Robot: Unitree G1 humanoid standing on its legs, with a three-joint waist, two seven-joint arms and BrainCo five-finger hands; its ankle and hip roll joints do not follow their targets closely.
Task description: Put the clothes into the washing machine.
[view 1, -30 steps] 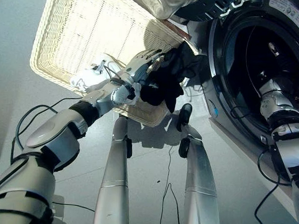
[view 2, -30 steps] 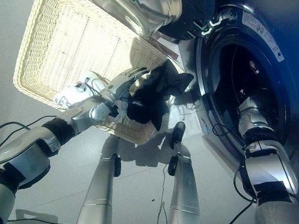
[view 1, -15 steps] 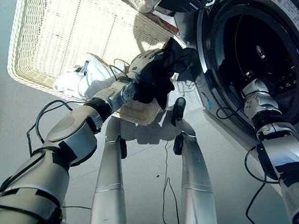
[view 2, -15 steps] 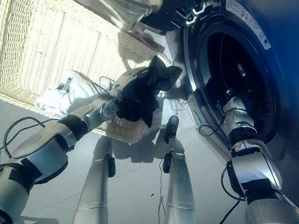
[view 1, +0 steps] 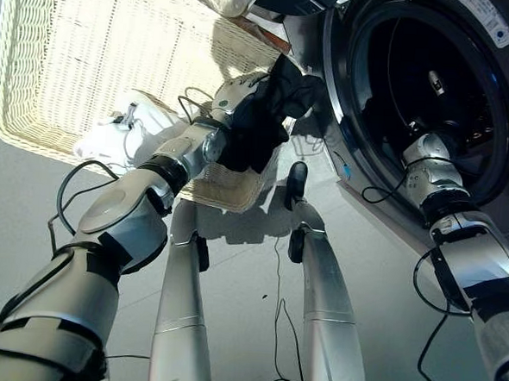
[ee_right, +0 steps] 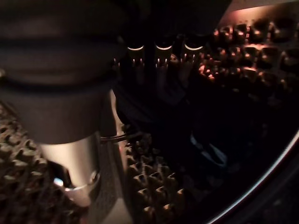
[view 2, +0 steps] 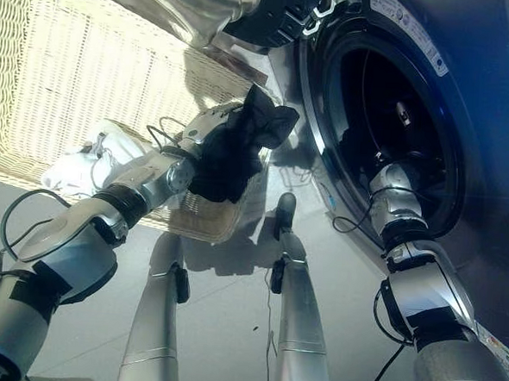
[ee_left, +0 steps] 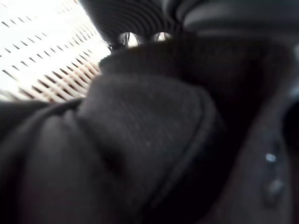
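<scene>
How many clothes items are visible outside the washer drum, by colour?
Black crumpled garment, at the closing left hand: 1
White crumpled garment, in the pale wicker basket: 1
Total: 2
The right hand reaches into the front-loading washing machine; what lies in its dark drum cannot be told.

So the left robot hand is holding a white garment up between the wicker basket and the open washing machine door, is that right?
Not quite: the garment at the left robot hand is black, not white, as the left eye view shows. The white clothes lie in the wicker basket. Nor is it held up yet: the black garment still lies at the basket's end near the open washing machine.
</scene>
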